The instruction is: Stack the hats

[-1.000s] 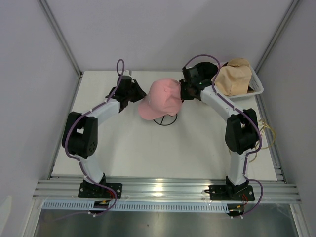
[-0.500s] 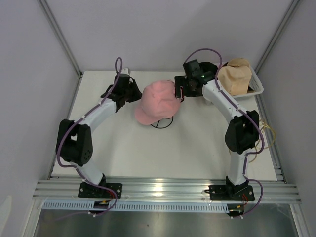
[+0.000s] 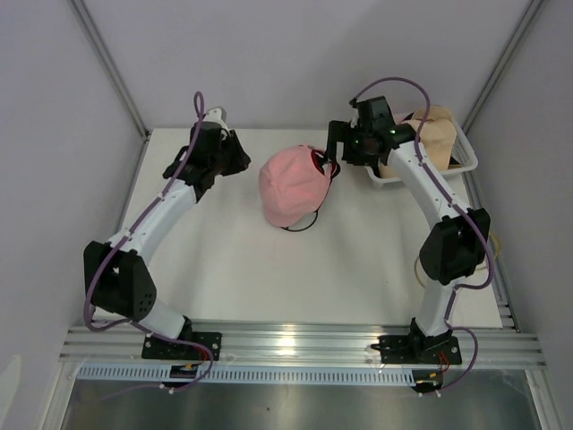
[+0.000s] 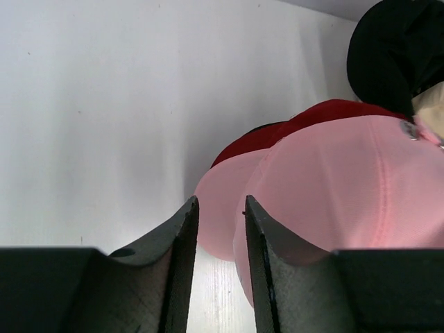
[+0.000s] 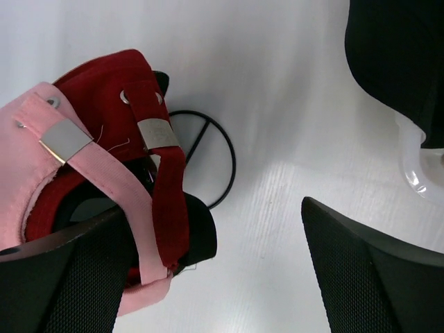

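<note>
A pink baseball cap point(image 3: 292, 184) rests on top of a red cap point(image 3: 320, 159) at the middle of the table, over a black wire ring stand point(image 3: 301, 222). My left gripper point(image 3: 242, 162) is just left of the stack; in its wrist view the fingers point(image 4: 182, 229) stand a little apart with nothing between them, and the pink cap point(image 4: 333, 180) and red cap point(image 4: 312, 118) lie beyond. My right gripper point(image 3: 334, 163) is at the stack's right side, wide open point(image 5: 218, 211), beside the pink strap point(image 5: 104, 173) and red strap point(image 5: 166, 187). A tan hat point(image 3: 428, 136) sits in the basket.
A white mesh basket point(image 3: 466, 154) stands at the back right corner, behind my right arm. The wire ring point(image 5: 211, 156) lies flat on the white table point(image 3: 233, 269). Grey walls close in both sides and the back.
My right gripper has opened, let go of the pink cap and risen. The left arm has pulled away to the left. The pink cap now rests on the red one.
</note>
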